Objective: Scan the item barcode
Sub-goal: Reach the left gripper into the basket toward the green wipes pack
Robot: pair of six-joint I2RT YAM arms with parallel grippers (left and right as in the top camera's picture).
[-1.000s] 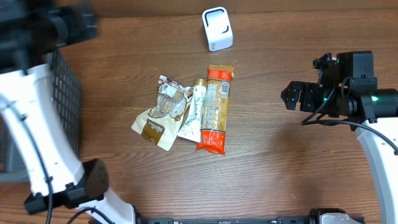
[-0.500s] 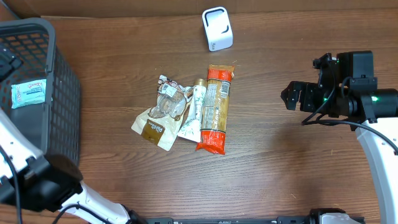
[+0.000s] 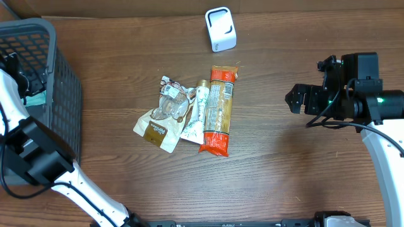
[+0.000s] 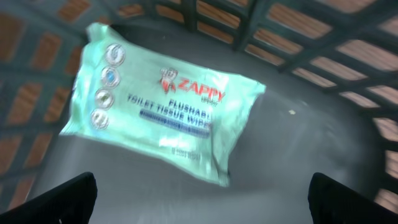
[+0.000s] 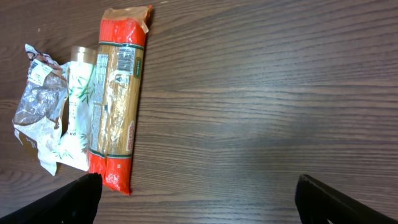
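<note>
The table (image 3: pixel 284 183) is brown wood grain. At its left edge the basket (image 3: pixel 63 88) is dark grey lattice, and the wipes pack (image 4: pixel 165 102) in it is mint green with red and blue lettering. Mid-table, the pasta packet (image 3: pixel 218 110) is orange-red over pale yellow, the tube (image 3: pixel 199 113) is white with green leaves and a gold cap, and the pouch (image 3: pixel 154 131) is brown and cream. The scanner (image 3: pixel 221 28) near the far edge is white with a pale face.

The left gripper (image 4: pixel 202 202) hangs with jaws spread wide; the right gripper (image 5: pixel 208 199) likewise.
</note>
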